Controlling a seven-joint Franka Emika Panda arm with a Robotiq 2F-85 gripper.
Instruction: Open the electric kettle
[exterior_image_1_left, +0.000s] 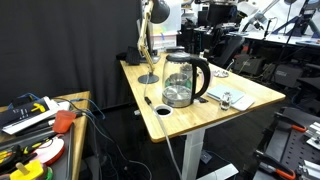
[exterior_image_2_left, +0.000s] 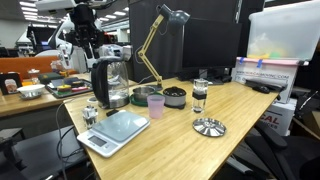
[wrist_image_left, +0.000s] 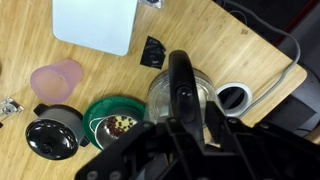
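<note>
Finds the electric kettle (exterior_image_1_left: 183, 80) standing upright on the light wooden desk (exterior_image_1_left: 255, 95), back from the front edge and just beside the round base of a slim desk lamp (exterior_image_1_left: 149, 45). Shows its clear glass jug, black curved handle and black lid lying down on top, apparently shut. Looks straight down on the electric kettle (wrist_image_left: 180, 98) in the wrist view, with the black handle running up the middle of the picture and the glass body bulging to either side. Places the gripper (wrist_image_left: 178, 142) above the kettle, a dark blurred mass filling the bottom of the wrist view. Cannot tell whether spread or pressed together, with the fingertips lost in that blur, nor whether touching the lid or apart from it. Catches the arm (exterior_image_2_left: 80, 25) in an exterior view, reaching down toward the kettle (exterior_image_2_left: 110, 82) from behind. Counts around the kettle a pink cup (wrist_image_left: 58, 77), a green round dish (wrist_image_left: 112, 118), a dark round container (wrist_image_left: 52, 135) and a white scale (wrist_image_left: 95, 22), the dish just beside the jug and the others near but apart from it. Notes a round cable hole (wrist_image_left: 235, 97) in the desk just beside the kettle, and a small black packet (wrist_image_left: 152, 52) lying flat between kettle and scale.
</note>
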